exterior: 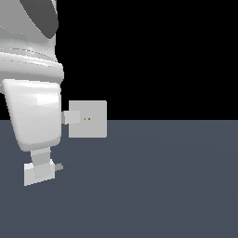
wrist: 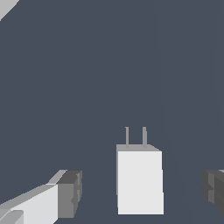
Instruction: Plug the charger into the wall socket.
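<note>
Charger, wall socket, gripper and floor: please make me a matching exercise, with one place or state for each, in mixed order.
Things:
1. charger
2. wall socket
3. gripper
4. floor

States:
A. upright plate with two tiny yellowish holes
B. dark grey-blue, flat
C. open, one finger on each side of the charger
D. lies between the fingers, two grey prongs at one end

Pairs: 1-D, 2-A, 3-C, 4-B
</note>
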Controlling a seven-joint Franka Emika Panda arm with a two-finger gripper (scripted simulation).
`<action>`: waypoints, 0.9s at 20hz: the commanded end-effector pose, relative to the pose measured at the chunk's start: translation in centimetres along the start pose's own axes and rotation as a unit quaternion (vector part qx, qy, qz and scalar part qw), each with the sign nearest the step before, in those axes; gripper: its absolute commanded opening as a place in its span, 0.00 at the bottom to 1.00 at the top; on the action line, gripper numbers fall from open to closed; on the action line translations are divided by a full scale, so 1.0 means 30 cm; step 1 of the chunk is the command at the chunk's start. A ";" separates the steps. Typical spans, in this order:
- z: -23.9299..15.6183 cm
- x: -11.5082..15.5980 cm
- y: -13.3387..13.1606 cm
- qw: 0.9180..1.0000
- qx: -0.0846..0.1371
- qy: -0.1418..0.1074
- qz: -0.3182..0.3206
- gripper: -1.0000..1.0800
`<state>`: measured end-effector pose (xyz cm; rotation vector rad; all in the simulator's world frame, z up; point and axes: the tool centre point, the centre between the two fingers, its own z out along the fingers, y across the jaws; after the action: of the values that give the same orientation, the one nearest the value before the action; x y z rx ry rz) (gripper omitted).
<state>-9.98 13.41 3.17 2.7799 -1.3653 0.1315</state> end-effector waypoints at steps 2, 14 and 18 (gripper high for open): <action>0.044 -0.005 0.000 1.000 0.000 0.000 0.000 0.96; 0.066 -0.005 -0.002 1.000 0.000 0.000 0.001 0.00; 0.066 -0.006 -0.002 1.000 0.000 0.000 0.001 0.00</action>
<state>-9.92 13.44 1.21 2.7793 -1.3673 0.1320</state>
